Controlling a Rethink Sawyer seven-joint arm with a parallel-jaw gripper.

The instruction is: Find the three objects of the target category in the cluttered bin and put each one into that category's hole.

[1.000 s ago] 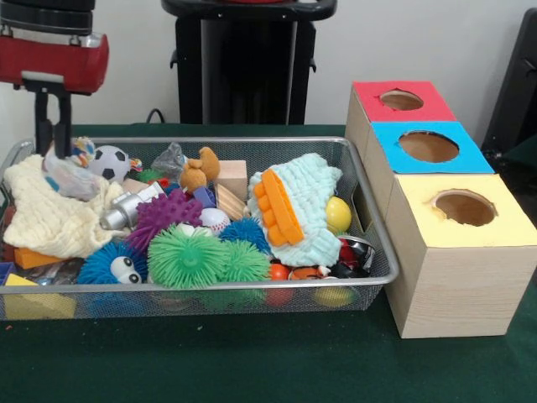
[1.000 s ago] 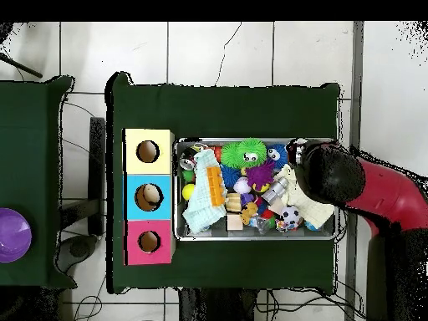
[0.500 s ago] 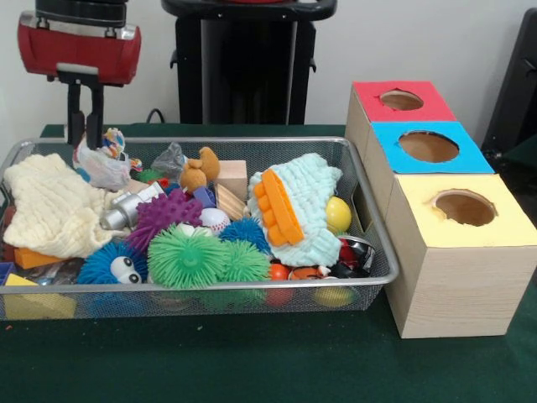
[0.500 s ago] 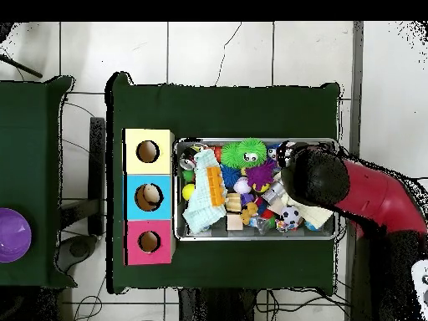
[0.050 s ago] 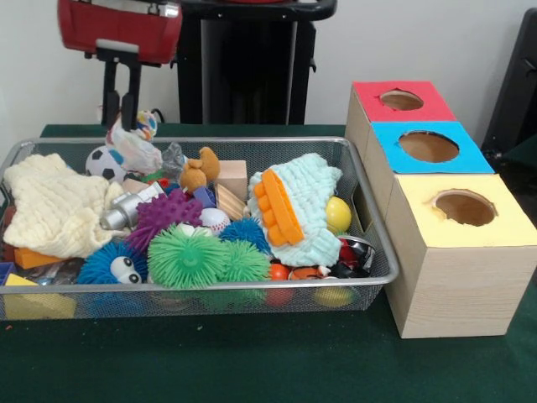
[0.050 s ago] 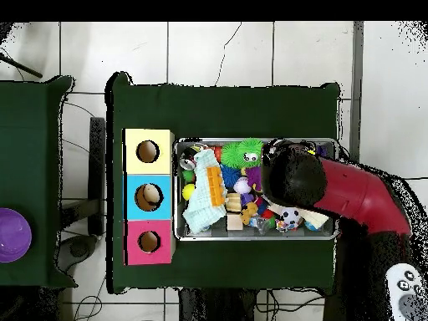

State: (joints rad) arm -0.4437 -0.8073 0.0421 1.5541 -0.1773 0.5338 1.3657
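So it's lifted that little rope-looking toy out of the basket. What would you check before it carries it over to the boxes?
1. Grip: the gripper is shut on the rope toy, which hangs below it: ok.
2. Toy clear of the bin: its lower end hangs above the rim: ok.
3. Nothing dragged up with it: cannot tell.
4. Holes open: the red box, blue box and yellow box are all uncovered on top: ok.
5. Which hole fits this toy: cannot tell.
6. Path above the clutter toward the boxes: nothing stands above the rim: ok.
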